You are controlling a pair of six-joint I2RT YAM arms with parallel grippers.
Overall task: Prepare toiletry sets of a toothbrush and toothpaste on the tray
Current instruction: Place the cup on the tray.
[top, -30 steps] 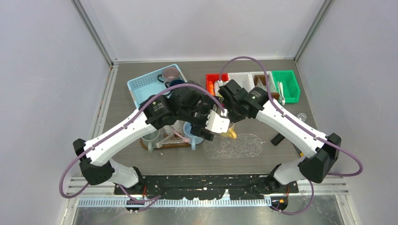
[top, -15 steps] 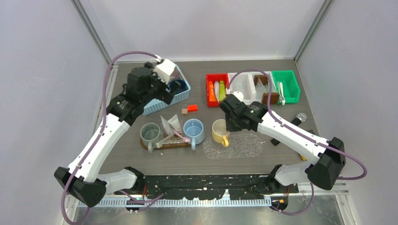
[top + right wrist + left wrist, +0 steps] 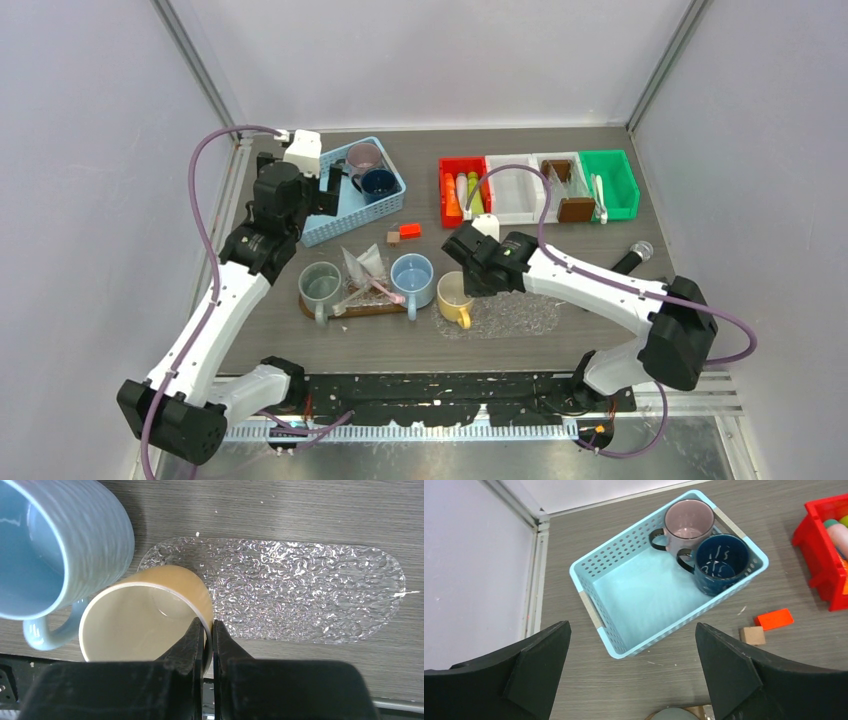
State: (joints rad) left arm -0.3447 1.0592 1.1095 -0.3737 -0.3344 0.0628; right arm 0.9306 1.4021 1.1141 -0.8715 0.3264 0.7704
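Right hand (image 3: 208, 629) pinches the cream-yellow mug (image 3: 135, 622) by its rim at the clear tray's (image 3: 310, 595) left end; best seat it flat, fully on the tray, before letting go, while left hand (image 3: 631, 627) hangs spread over the blue basket (image 3: 634, 597).

We are seeing the basket (image 3: 589, 605) crowded only at upper right by the mauve mug (image 3: 689, 522) and navy mug (image 3: 721, 562); its lower-left floor is lying open. In the right wrist view the clear tray (image 3: 310, 585) is lying bare right of the cream mug (image 3: 145, 615), while the light blue mug (image 3: 60, 545) is blocking its left.
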